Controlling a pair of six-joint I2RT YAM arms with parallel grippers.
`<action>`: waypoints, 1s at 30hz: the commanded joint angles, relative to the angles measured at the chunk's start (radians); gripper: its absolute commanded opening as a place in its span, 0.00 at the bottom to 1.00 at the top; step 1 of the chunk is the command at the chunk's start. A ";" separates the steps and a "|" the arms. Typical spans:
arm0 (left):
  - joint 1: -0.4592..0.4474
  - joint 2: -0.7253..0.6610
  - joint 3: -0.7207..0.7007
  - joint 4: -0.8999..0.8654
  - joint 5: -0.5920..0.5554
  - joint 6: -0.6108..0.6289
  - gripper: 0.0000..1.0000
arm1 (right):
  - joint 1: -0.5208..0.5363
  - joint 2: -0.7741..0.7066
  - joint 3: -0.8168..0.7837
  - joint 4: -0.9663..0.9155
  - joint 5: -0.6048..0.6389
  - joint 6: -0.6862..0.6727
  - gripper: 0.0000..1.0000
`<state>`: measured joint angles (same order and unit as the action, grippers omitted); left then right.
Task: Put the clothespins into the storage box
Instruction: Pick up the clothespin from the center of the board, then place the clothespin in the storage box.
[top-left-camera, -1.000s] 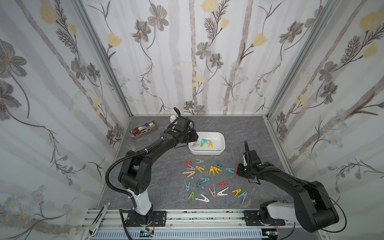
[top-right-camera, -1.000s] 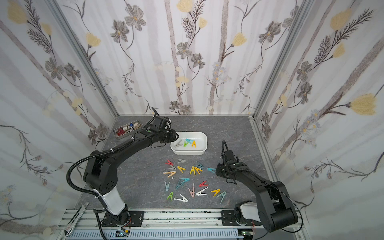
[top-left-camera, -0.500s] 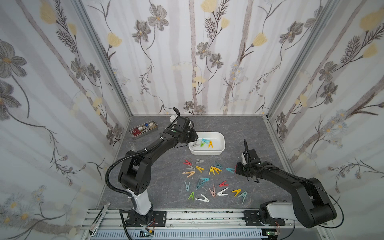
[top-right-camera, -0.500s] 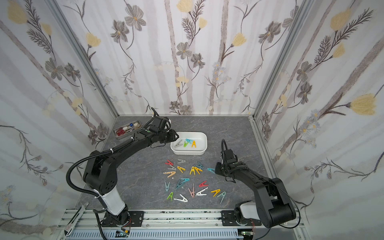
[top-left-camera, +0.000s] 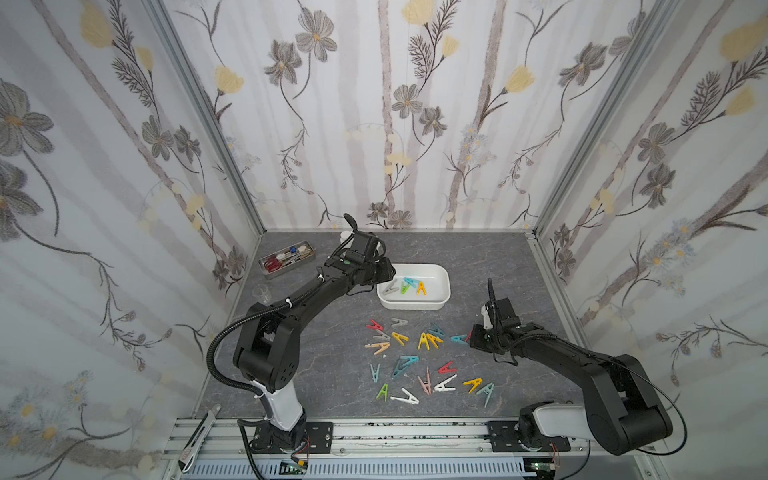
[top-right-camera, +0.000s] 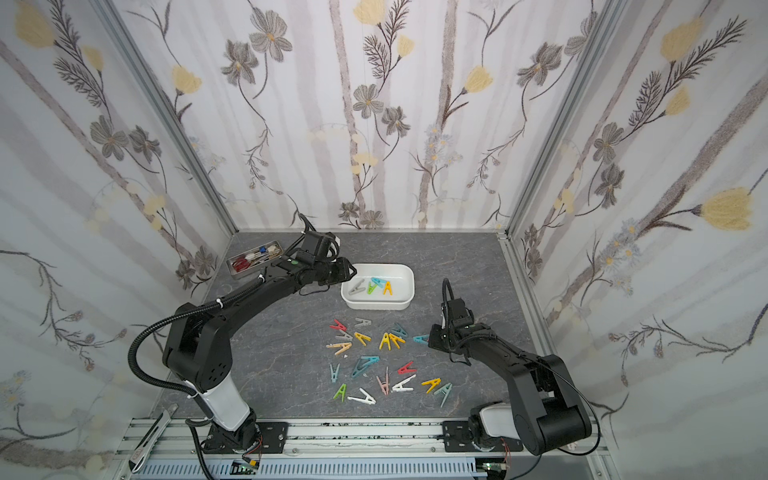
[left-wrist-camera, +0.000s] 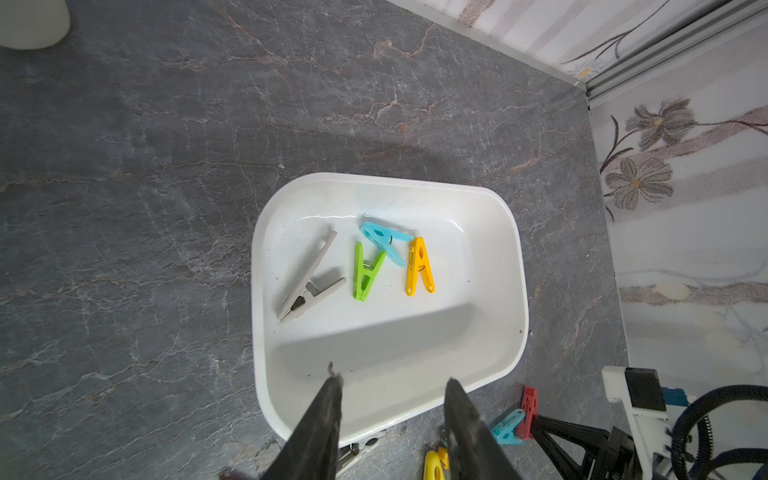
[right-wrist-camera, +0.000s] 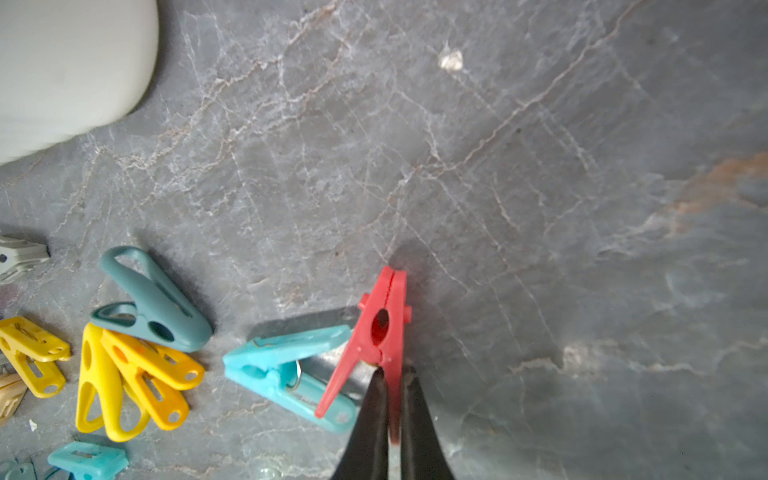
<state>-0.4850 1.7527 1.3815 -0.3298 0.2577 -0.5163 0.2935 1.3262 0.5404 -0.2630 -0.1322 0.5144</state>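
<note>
Red clothespin (right-wrist-camera: 380, 328) is being pinched by one leg between the right gripper's (right-wrist-camera: 393, 376) closed fingers, a light-blue clothespin (right-wrist-camera: 282, 365) lying just beside them. Left gripper (left-wrist-camera: 391, 378) is hovering, fingers spread and empty, over the storage box (left-wrist-camera: 511, 266) rim, four clothespins (left-wrist-camera: 365, 270) lying beyond its fingertips.

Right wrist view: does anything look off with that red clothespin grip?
Yes. The right gripper pinches only one leg of the red clothespin, so it sits skewed; its free leg overlaps the light blue clothespin.
</note>
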 joint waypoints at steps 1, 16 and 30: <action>0.002 -0.010 0.005 0.010 -0.008 -0.008 0.41 | 0.002 -0.028 0.013 -0.105 0.002 0.001 0.07; 0.008 -0.051 -0.080 0.000 -0.027 -0.074 0.41 | 0.012 0.044 0.481 -0.276 -0.063 -0.126 0.06; 0.010 -0.223 -0.272 -0.108 -0.141 -0.085 0.44 | 0.135 0.579 0.986 -0.205 -0.140 -0.245 0.06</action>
<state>-0.4767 1.5520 1.1267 -0.4015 0.1543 -0.5957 0.4133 1.8465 1.4742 -0.4873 -0.2459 0.3046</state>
